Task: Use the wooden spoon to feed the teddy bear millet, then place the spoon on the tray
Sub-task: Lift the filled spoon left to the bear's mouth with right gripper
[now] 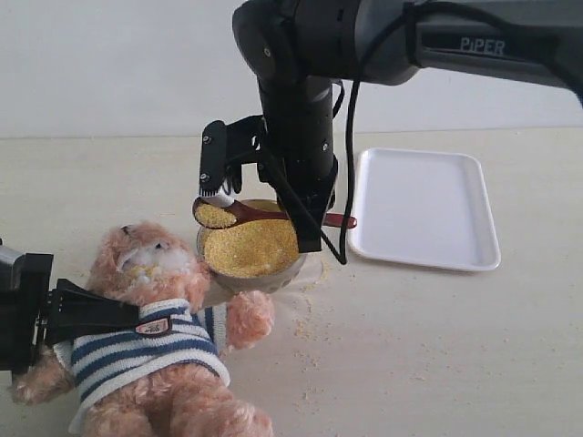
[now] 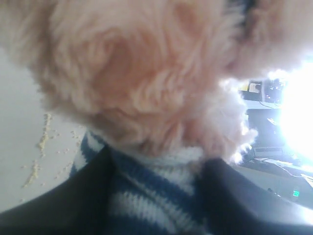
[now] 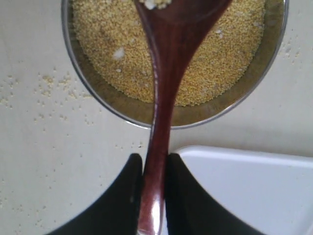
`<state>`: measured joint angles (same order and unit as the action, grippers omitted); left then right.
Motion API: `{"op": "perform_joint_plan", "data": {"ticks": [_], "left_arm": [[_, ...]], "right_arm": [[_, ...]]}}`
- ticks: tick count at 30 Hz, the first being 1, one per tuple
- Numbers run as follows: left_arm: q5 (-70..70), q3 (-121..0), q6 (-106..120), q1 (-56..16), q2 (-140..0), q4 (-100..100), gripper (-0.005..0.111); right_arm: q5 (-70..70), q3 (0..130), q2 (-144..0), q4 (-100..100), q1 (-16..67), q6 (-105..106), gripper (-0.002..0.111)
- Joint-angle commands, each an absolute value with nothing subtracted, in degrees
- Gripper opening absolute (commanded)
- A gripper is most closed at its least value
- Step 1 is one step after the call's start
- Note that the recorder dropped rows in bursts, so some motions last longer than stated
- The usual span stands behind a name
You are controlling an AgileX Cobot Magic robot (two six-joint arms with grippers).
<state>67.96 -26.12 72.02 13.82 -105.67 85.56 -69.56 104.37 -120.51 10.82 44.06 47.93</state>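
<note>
Wooden spoon (image 1: pixel 250 213) carries a load of millet (image 1: pixel 216 217) above the metal bowl (image 1: pixel 246 282), with the right tool (image 3: pixel 154 164) clamped on its handle. Its long axis runs across the exterior view, scoop end towards the teddy bear (image 1: pixel 150 319), tail towards the tray (image 1: pixel 424 205). Muzzle (image 1: pixel 153 262) sits near the scoop, lower and left in that view, so you likely need only a short carry that way. Left tool (image 2: pixel 156 171) grips the bear's striped body on the desk (image 1: pixel 437 346).
</note>
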Motion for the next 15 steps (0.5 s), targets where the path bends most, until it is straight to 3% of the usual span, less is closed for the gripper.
{"op": "perform_joint_plan", "data": {"ticks": [1,9,15], "left_arm": [[70.0,-26.0,72.3,13.4,-105.6,87.0,0.005],[70.0,-26.0,72.3,13.3,-105.6,89.6,0.005],[70.0,-26.0,72.0,8.4,-105.7,91.6,0.005]], "right_arm": [[-70.0,104.7,-119.9,9.2,43.5,48.4,0.0],[-70.0,104.7,-118.2,5.9,43.0,45.0,0.0],[-70.0,104.7,-116.6,-1.9,43.0,44.3,0.0]]}}
